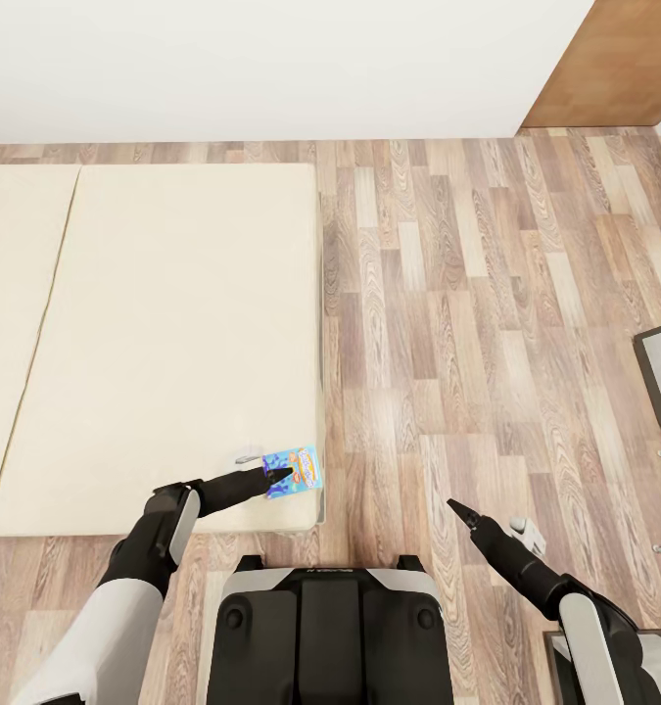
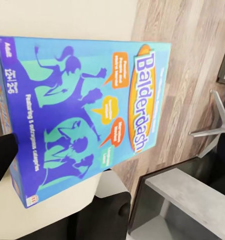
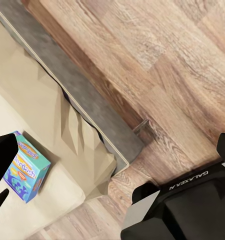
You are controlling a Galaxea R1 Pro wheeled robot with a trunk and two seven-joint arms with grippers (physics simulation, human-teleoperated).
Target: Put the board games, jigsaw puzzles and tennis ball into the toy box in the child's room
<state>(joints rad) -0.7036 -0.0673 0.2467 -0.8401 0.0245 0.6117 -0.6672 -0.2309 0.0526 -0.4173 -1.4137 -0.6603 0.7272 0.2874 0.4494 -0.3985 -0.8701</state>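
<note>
At the bed's near corner, right by the edge that meets the wooden floor, lies the Balderdash board game (image 1: pixel 294 471), flat on the mattress with its printed face up. That spot suits you: the box sits close to the bed's edge, so your left arm reaches it from the floor side without stretching over the bed (image 1: pixel 173 333).

Your left end effector (image 1: pixel 279 476) is at the box, its dark fingertips over the side nearest you. In the left wrist view the game (image 2: pixel 82 107) looms large, with one dark finger (image 2: pixel 2 157) beside the box's near end. From these pictures you cannot tell whether the fingers have closed on it or merely bracket it.

Your right end effector (image 1: pixel 459 509) hangs over the bare floor (image 1: pixel 467 294), well apart from the box and carrying nothing; its fingers stand wide apart. Held off to that side, it keeps out of the left arm's way. Its wrist camera looks back at the game (image 3: pixel 23 172) on the bed corner.

My reading: you are at the grasp of one bed game, and the toy box is nowhere near, so a carry lies ahead.
</note>
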